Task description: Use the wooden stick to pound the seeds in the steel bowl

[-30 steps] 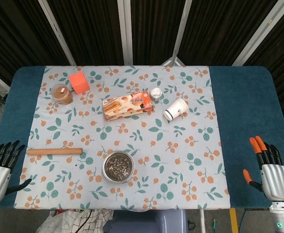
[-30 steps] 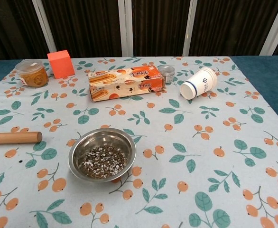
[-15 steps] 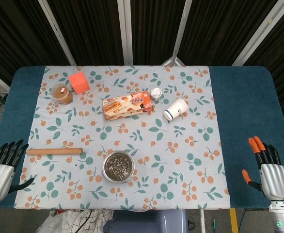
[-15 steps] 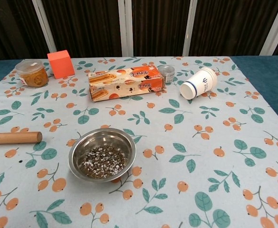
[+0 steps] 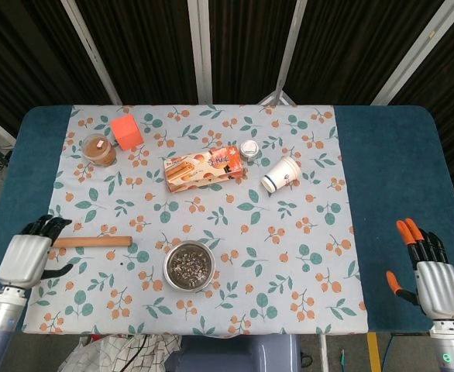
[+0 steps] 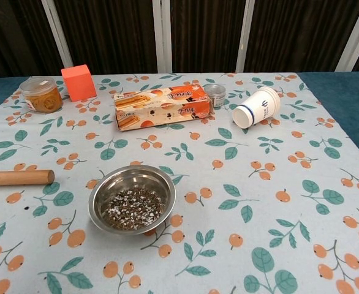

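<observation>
Wooden stick (image 5: 91,242) lay flat on the patterned cloth (image 5: 304,201) at the near left of the bench (image 5: 390,170), its length running left to right, with its right end pointing toward the steel bowl (image 5: 188,266). Steel bowl sat near the middle of the near edge, upright, with the seeds (image 6: 132,209) spread across its bottom. Left hand (image 5: 32,254) was over the left end of the stick, fingers apart and extended toward it, holding nothing; contact with the stick could not be confirmed. Right hand (image 5: 428,267) hung at the near right, over the bare blue surface and well apart from every item, fingers spread, holding nothing. On the far side of the cloth stood an orange block (image 5: 126,130) just beside a lidded jar (image 5: 98,149) of brown contents. A biscuit box (image 5: 203,168) lay flat near the centre, a small metal tin (image 5: 249,149) stood just beyond its right end, and a paper cup (image 5: 281,174) lay on its side to the right of the tin.
</observation>
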`<state>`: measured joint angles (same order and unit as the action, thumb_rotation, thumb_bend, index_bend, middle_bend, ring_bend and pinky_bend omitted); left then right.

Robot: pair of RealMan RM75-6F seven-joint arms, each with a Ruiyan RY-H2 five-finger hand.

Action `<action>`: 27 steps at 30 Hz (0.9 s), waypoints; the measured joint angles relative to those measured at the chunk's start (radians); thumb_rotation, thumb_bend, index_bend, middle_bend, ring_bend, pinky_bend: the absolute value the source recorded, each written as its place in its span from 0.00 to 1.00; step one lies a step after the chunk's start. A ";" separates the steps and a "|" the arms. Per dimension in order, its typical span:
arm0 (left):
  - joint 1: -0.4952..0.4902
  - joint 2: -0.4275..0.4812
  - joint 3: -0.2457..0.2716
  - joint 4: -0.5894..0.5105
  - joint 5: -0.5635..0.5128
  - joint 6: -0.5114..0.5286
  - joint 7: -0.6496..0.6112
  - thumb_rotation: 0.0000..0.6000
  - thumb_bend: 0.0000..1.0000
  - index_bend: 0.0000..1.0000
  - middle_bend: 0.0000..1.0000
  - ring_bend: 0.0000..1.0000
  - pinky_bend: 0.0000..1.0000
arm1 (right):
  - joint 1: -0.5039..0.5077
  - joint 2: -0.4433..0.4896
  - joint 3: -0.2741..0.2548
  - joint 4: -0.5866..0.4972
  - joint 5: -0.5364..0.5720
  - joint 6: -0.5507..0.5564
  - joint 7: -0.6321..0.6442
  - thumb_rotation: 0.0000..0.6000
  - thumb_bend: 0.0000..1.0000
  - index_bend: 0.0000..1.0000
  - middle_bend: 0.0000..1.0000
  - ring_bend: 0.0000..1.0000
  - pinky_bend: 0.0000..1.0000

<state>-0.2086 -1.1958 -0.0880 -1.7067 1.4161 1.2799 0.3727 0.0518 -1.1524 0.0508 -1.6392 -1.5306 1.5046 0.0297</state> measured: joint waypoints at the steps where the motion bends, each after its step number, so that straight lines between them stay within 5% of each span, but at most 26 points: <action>1: -0.019 -0.013 -0.011 0.000 -0.025 -0.023 0.028 1.00 0.23 0.25 0.26 0.21 0.33 | 0.000 0.001 0.000 -0.001 0.001 -0.001 0.002 1.00 0.37 0.00 0.00 0.00 0.00; 11: -0.137 -0.156 -0.065 0.049 -0.212 -0.146 0.208 1.00 0.27 0.35 0.41 0.33 0.43 | 0.002 0.008 0.003 -0.005 0.013 -0.011 0.022 1.00 0.37 0.00 0.00 0.00 0.00; 27: -0.230 -0.322 -0.059 0.181 -0.345 -0.196 0.321 1.00 0.36 0.39 0.46 0.34 0.43 | 0.004 0.010 0.006 -0.008 0.023 -0.018 0.030 1.00 0.37 0.00 0.00 0.00 0.00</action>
<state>-0.4382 -1.5178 -0.1471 -1.5257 1.0715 1.0843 0.6937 0.0556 -1.1423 0.0566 -1.6476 -1.5078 1.4871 0.0594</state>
